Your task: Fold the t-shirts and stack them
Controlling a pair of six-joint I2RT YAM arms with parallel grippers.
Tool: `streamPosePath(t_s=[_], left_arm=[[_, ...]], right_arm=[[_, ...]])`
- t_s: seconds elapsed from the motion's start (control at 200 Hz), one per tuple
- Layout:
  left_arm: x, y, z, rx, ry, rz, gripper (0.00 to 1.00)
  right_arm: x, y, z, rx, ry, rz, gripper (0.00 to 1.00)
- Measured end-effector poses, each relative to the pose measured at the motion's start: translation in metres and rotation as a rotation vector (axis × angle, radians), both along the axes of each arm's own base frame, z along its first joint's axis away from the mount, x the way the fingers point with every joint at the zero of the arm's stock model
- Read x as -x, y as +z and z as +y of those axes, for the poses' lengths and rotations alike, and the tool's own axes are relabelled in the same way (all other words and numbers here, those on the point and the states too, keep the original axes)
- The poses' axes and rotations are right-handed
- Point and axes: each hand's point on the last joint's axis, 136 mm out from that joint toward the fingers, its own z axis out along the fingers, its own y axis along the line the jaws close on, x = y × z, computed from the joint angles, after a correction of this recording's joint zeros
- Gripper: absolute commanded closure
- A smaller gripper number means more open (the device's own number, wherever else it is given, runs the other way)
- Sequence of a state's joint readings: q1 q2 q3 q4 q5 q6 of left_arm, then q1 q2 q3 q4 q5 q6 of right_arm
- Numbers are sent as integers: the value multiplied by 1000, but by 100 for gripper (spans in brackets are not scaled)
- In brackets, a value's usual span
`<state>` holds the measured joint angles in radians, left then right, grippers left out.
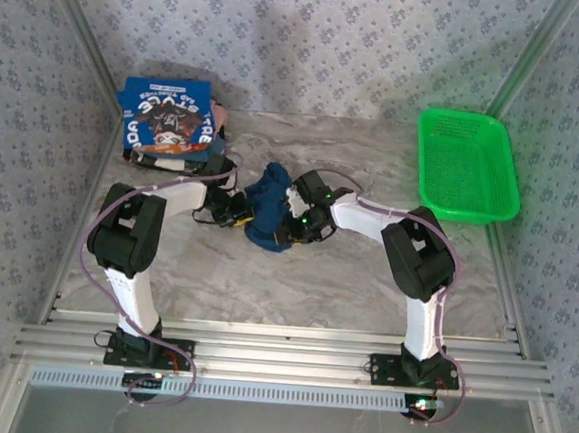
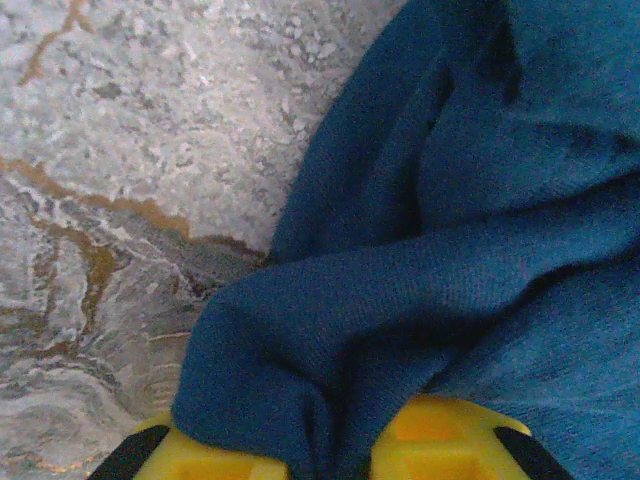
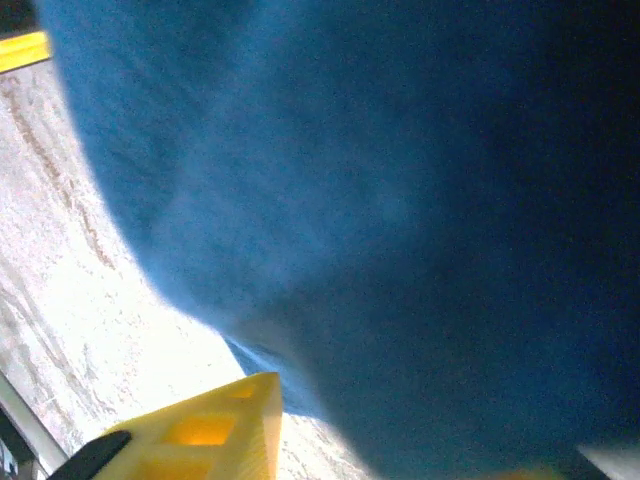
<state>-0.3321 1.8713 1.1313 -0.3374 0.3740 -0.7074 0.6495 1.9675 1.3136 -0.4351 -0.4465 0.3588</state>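
I am working on the navy t-shirt, which is bunched in a loose heap near the middle of the table with one of my grippers on each side. My left gripper is reaching in from the left. In its wrist view a thick fold of cloth is running down between my yellow fingers, so I judge that it is closing on the shirt's edge.

My right gripper is pressing in from the opposite side. One yellow finger is showing below the cloth, but blue fabric is covering so much of that view that I cannot tell whether the jaws are closed.

I am taking the shirt from both sides because a crumpled heap needs two held points to be drawn apart and laid flat before any fold can go in.

The folded t-shirt – brighter blue, print facing up – is lying at the back left corner, close to my left gripper. That looks like the stacking spot. The green basket is sitting at the back right.
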Motion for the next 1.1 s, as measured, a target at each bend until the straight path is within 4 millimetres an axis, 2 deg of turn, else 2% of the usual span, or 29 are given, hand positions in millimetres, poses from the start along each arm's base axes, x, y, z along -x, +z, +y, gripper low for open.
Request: streamPosePath(t_s=[0.245,0.325,0.365,0.44,0.48,0.535,0.68,0.78,0.834,0.894,0.994,1.054,1.099], left_arm=[[0,1,-1,4,-3,-1,94],[0,1,-1,5,-6,-2,94],[0,2,-1,6,-9,-4,95],[0,5,-2,9,-9,-11,95],[-1,7,-2,12,-10,-16,95],[-1,9,-3,18,-13,-20,95],[1,9,-4,26,-16,-16,96],[3,7,-4,31,-19,-12,96],[3,7,-5,36,-20,-14,96],[3,6,-5,40,-22,-15,97],[6,5,-6,46,-25,-11,98],[7,5,-5,49,-26,-12,99],[8,5,-4,50,-23,-12,99]], right_arm=[[-9,-3,-11,50,-39,-15,98],[-11,-5,-13,62,-51,-20,99],[-12,-5,-14,66,-55,-23,92],[-12,-5,-15,72,-58,-25,58],[-12,-5,-15,73,-60,-23,47],[-12,-5,-15,74,-58,-23,43],[-9,-3,-12,89,-51,-26,43],[-8,-1,-6,94,-41,-37,47],[-9,-2,-4,94,-42,-34,52],[-9,-6,-2,99,-44,-29,64],[-10,-14,-2,112,-54,-13,90],[-10,-15,-4,116,-65,-3,100],[-13,-13,-5,112,-84,0,100]])
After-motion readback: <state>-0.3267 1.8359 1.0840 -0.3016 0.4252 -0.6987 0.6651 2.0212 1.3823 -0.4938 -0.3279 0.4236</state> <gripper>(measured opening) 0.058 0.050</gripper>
